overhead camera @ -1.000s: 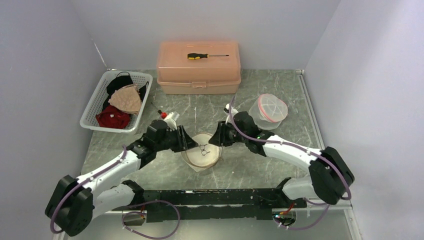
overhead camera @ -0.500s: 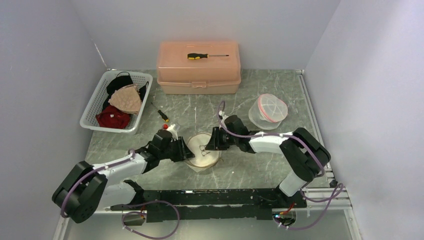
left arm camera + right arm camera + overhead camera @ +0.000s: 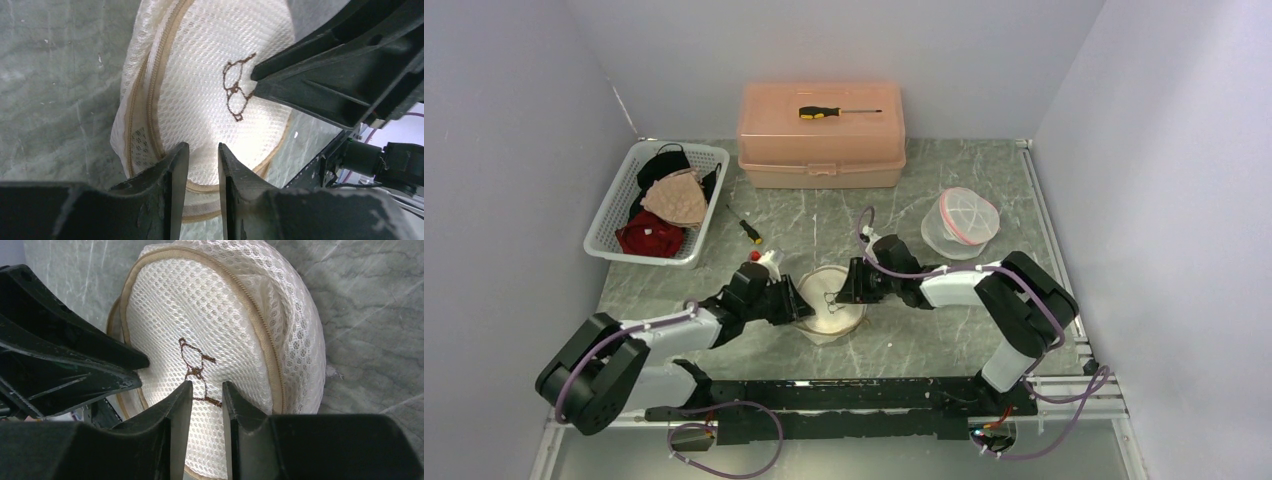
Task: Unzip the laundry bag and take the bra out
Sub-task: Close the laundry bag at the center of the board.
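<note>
On your grey worktop [image 3: 904, 200], a peach lidded box [image 3: 822, 140] is sitting at the back and a white basket [image 3: 610, 205] of garments at the back left, well apart from the round white mesh laundry bag [image 3: 829, 300] resting front and centre between your arms. Your left end effector [image 3: 202, 147] and right end effector [image 3: 206, 385] are flanking the bag on opposite sides, jaws standing narrowly apart over the mesh; I cannot tell whether either is pinching it. A tan zip [image 3: 270, 357] is running round the bag's rim, beside a brown stitched figure [image 3: 196, 371].
</note>
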Action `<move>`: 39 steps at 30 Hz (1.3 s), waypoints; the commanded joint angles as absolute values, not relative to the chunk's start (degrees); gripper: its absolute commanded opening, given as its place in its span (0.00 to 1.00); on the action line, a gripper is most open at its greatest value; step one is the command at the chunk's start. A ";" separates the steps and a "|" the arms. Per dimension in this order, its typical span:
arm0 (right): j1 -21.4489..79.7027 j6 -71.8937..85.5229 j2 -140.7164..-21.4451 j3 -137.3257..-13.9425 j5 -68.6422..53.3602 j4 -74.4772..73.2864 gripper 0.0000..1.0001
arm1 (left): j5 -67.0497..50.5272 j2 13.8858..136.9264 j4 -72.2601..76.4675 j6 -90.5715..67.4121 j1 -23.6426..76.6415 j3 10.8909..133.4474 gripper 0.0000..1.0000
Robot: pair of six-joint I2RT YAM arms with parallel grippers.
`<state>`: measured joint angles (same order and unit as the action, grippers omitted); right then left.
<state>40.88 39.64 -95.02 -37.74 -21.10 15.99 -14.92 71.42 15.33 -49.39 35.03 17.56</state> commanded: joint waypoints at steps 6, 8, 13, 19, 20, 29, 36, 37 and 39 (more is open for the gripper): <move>40.89 34.98 -85.13 -37.31 -21.73 15.75 0.62 | -13.16 56.93 4.30 -47.34 35.10 21.69 0.41; 40.73 33.67 -82.59 -37.56 -22.12 15.12 0.67 | -12.82 54.32 1.09 -47.13 35.14 23.15 0.47; 40.67 32.80 -72.11 -34.57 -19.90 16.97 0.94 | -11.06 47.79 -5.05 -48.70 35.10 24.74 0.66; 38.35 34.07 -60.08 -29.57 -14.41 15.47 1.00 | -5.64 44.19 -14.91 -49.87 35.07 26.57 0.79; 37.72 34.32 -57.98 -28.47 -13.51 14.94 1.00 | -4.30 43.88 -16.43 -50.60 35.00 26.39 0.81; 35.85 34.30 -51.40 -20.72 -11.41 13.13 0.98 | -5.77 50.15 -15.05 -55.01 34.98 23.60 0.85; 35.82 34.02 -51.05 -20.42 -12.05 13.01 0.96 | -7.26 59.11 -8.30 -53.51 34.91 23.78 0.84; 35.82 33.92 -50.86 -20.46 -11.92 12.75 0.96 | -7.63 60.74 -7.53 -53.37 34.97 24.09 0.83; 35.85 33.70 -50.43 -20.55 -11.64 12.23 0.96 | -8.21 63.93 -6.07 -53.47 34.98 24.98 0.82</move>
<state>36.01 34.50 -51.70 -19.84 -12.40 11.88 -6.22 59.57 -11.66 -53.69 35.00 23.18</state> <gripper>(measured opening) 0.960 0.832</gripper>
